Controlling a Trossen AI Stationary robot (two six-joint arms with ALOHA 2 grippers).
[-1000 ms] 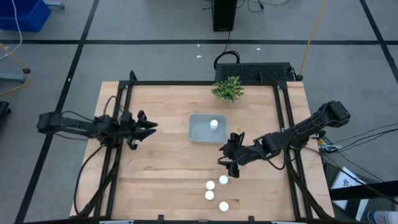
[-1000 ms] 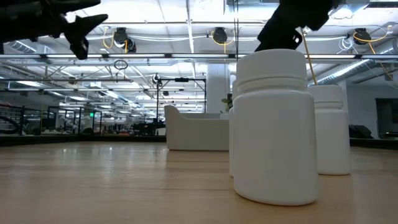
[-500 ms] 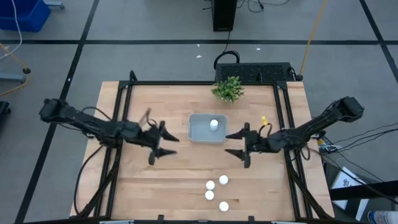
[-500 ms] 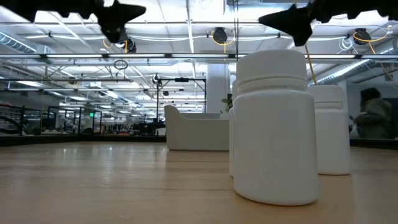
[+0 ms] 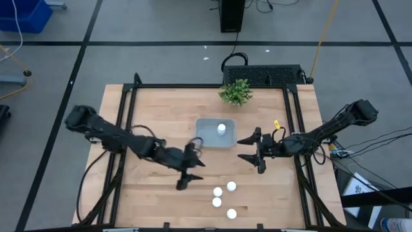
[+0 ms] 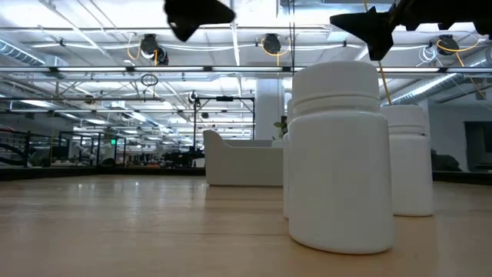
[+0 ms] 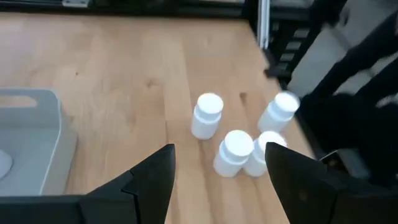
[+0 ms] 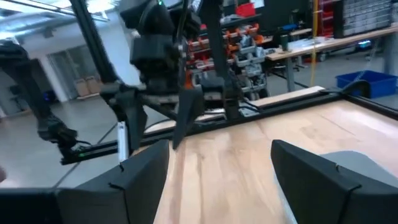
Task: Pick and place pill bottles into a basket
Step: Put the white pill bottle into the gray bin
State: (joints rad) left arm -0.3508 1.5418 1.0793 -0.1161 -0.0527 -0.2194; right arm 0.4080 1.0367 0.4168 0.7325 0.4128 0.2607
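Observation:
Several small white pill bottles [image 5: 217, 192] stand upright in a cluster near the table's front edge; they also show in the left wrist view [image 7: 207, 115]. One more bottle [image 5: 221, 129] stands in the pale grey basket [image 5: 206, 138]. My left gripper [image 5: 192, 173] is open and empty in the air between the basket and the cluster, pointing at the cluster [image 7: 219, 149]. My right gripper [image 5: 241, 149] is open and empty just right of the basket, pointing toward the table's left [image 8: 221, 149].
A small green plant [image 5: 235, 92] stands at the far edge behind the basket. In the low view one bottle [image 6: 338, 154] stands close in front, with a second [image 6: 407, 158] behind it and the basket [image 6: 242, 161] farther back. Bare wood lies left of the bottles.
My left gripper has swept from the table's left side toward the right and near edge, ending over the space between basket and bottle cluster. My right gripper has drawn back from the bottles toward the far edge, turned level, then held still. No bottle has moved.

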